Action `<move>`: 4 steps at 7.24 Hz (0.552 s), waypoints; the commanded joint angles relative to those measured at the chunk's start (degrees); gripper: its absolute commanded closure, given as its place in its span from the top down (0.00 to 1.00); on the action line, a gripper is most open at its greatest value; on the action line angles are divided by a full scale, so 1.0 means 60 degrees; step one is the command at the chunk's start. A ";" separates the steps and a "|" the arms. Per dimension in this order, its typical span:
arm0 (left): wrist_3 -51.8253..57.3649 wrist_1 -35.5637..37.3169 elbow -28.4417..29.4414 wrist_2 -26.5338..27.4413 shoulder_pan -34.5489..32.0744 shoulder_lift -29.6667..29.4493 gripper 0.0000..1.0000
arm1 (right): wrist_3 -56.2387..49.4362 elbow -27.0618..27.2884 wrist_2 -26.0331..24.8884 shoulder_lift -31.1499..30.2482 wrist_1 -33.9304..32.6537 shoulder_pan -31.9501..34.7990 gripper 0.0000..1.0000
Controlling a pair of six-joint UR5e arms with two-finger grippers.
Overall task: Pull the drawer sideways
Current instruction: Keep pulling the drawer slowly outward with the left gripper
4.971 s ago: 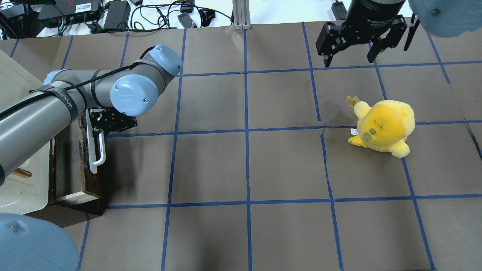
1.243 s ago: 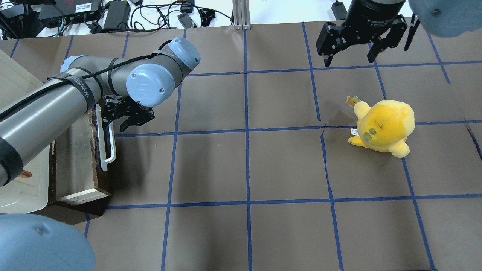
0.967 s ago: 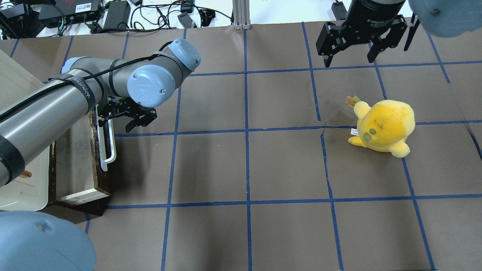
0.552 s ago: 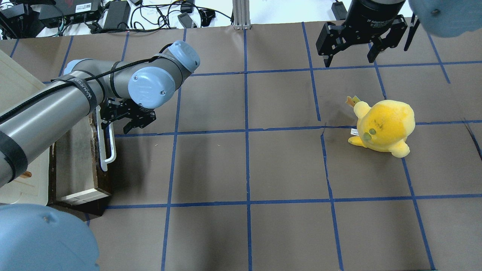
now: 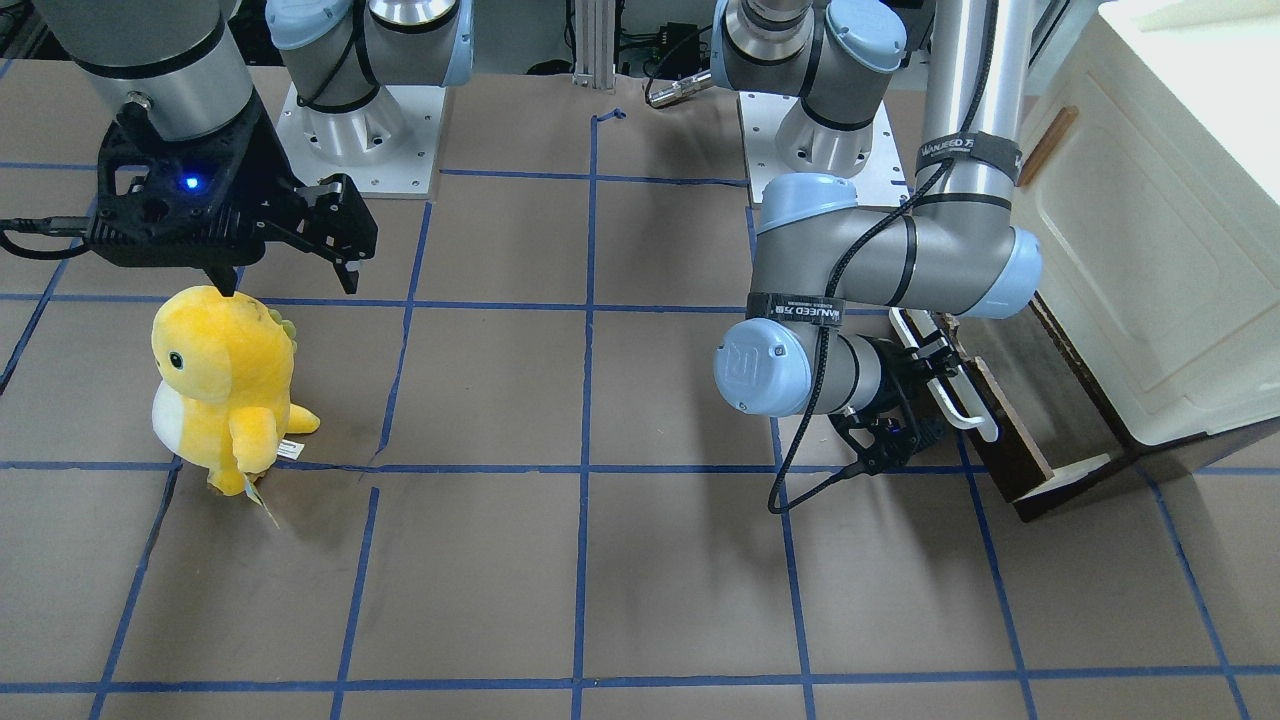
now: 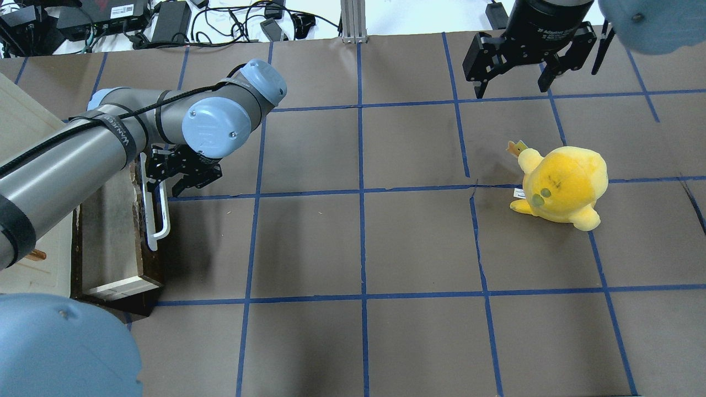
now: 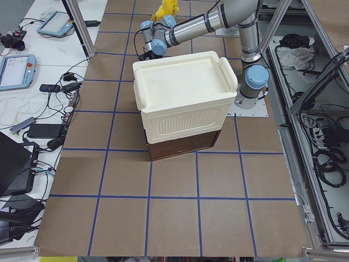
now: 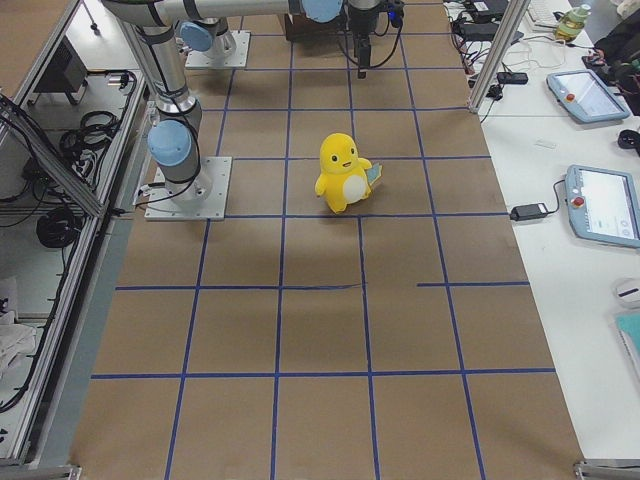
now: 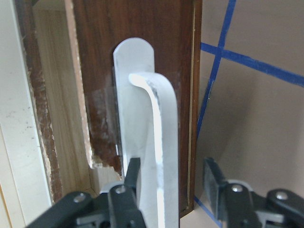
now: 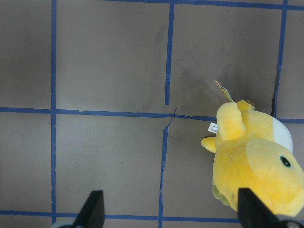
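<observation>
Here the left gripper (image 9: 172, 165) straddles, jaws apart, the handle (image 9: 159, 123) of the part-open drawer (image 6: 113, 231), pale interior showing

The surface (image 6: 419, 242) under both pincers is covered in brown and ruled into squares by blue tape lines (image 6: 361, 220). Beyond the left pincer (image 6: 165, 187), past the surface's far edge, a white bench (image 6: 413, 16) carries black power bricks (image 6: 171, 22) and tangled cables (image 6: 231, 22). An aluminium post (image 6: 353, 19) stands at that edge, between the left pincer and the right pincer (image 6: 510, 88). The bench also holds screened handsets (image 8: 603, 205). The light is even and the shadows soft.
</observation>
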 commanded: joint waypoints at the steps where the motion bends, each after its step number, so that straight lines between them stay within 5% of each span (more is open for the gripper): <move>1: -0.0055 0.0000 -0.0001 -0.0052 0.0015 -0.0008 0.45 | -0.0014 0.0000 0.0010 0.0000 0.0000 0.0000 1.00; 4: 0.0018 0.0000 -0.0016 -0.0038 0.0030 0.0006 0.39 | 0.0000 0.0000 0.0010 0.0000 0.0000 0.0000 1.00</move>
